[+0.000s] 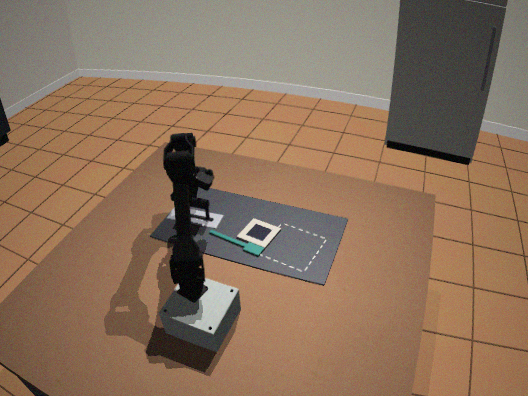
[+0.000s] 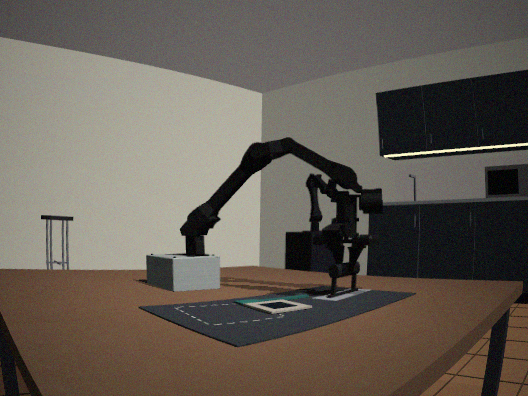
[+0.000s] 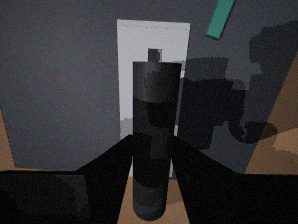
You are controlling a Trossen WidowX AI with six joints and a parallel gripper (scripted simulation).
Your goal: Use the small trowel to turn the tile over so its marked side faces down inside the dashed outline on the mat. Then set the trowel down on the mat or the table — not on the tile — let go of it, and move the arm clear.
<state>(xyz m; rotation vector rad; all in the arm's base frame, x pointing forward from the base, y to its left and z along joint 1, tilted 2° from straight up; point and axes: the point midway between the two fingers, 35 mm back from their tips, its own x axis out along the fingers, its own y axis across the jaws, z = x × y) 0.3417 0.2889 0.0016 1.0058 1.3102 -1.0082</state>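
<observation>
My gripper [image 2: 345, 270] [image 3: 151, 140] is shut on the black handle of the small trowel, seen by its pale flat blade [image 1: 216, 223] [image 2: 324, 298] [image 3: 132, 50]. The blade is level, at or just above the left end of the dark mat [image 1: 334, 235] [image 2: 240, 337] [image 3: 60, 75]; contact is unclear. The arm hides part of the gripper in the top view. The tile [image 1: 260, 232] [image 2: 277, 305] lies flat, cream border and dark square up, at the left side of the dashed outline [image 1: 304, 271] [image 2: 215, 324], overlapping its edge.
A teal flat tool [image 1: 254, 249] [image 2: 245, 302] [image 3: 220, 20] lies on the mat, its square head against the tile's near side and its thin handle pointing toward the trowel. The arm's pale base block [image 1: 215, 305] [image 2: 182, 272] stands on the brown table [image 1: 350, 330] [image 2: 125, 340].
</observation>
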